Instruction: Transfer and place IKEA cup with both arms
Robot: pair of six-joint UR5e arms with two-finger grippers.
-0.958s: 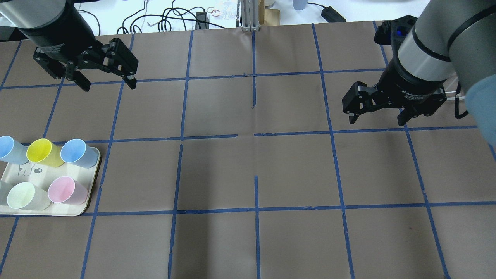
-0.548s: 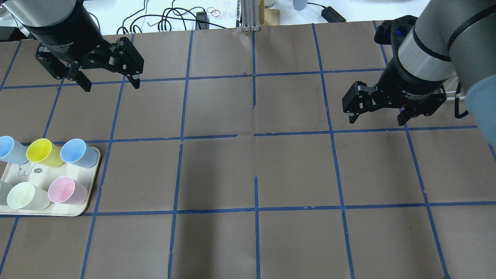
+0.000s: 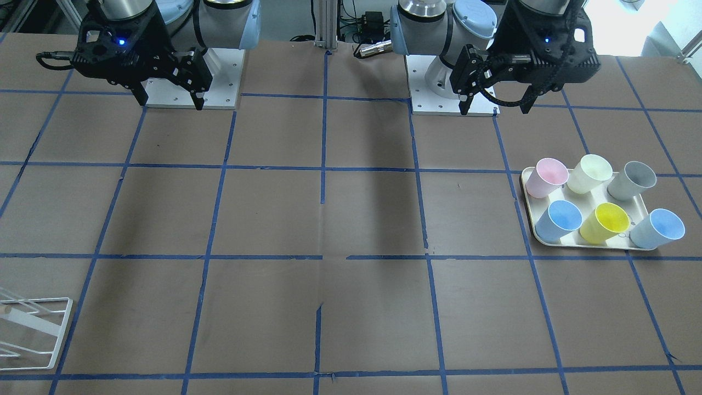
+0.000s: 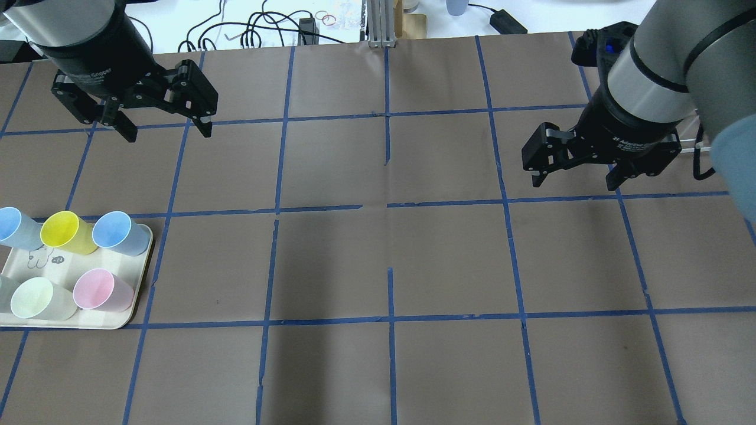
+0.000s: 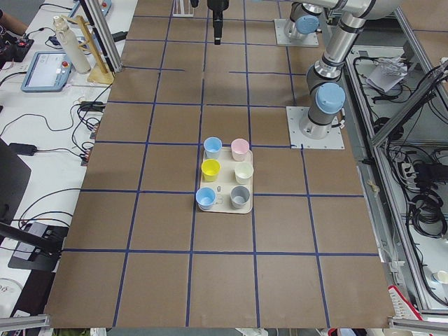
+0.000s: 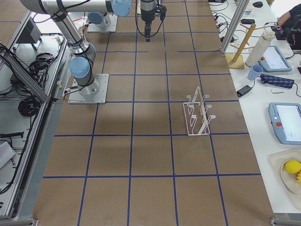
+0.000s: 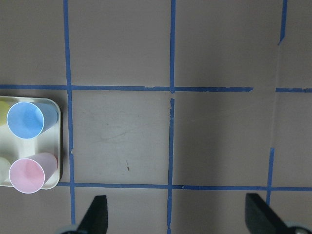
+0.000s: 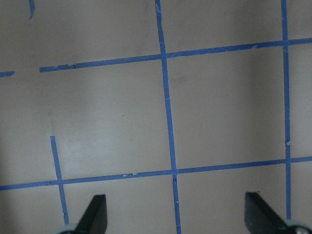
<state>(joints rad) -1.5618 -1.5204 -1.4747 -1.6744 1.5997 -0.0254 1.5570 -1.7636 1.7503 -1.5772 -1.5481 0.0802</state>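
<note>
**A:** Where does the grey cup (image 3: pixel 632 180) stand?

**B:** It stands upright on the tray (image 3: pixel 527 208), in the row nearer the robot. It is at the end of that row farthest from the middle of the table (image 3: pixel 329 219). The cream cup (image 3: pixel 589 173) is just beside it, and a pale blue cup (image 3: pixel 658 227) stands next to it in the other row.

**A:** How does it lie relative to the left gripper (image 4: pixel 168 133)?

**B:** The two are well apart. The left gripper hangs in the air over the table, fingers (image 7: pixel 97 217) spread wide with nothing between them. Its wrist camera catches only the tray's edge, with a second blue cup (image 7: pixel 27 119) and the pink cup (image 7: pixel 27 175). The grey cup lies outside that view.

**A:** What about the right gripper (image 4: pixel 573 184)?

**B:** It hovers over the table's other half, far from the tray. Its fingers are likewise apart and hold nothing, with blue tape lines (image 8: pixel 168 122) below them.

**A:** What else is on the table?

**B:** A yellow cup (image 3: pixel 603 222) stands on the tray between the two blue ones. A white wire rack (image 6: pixel 197 115) stands on the right arm's side.
</note>
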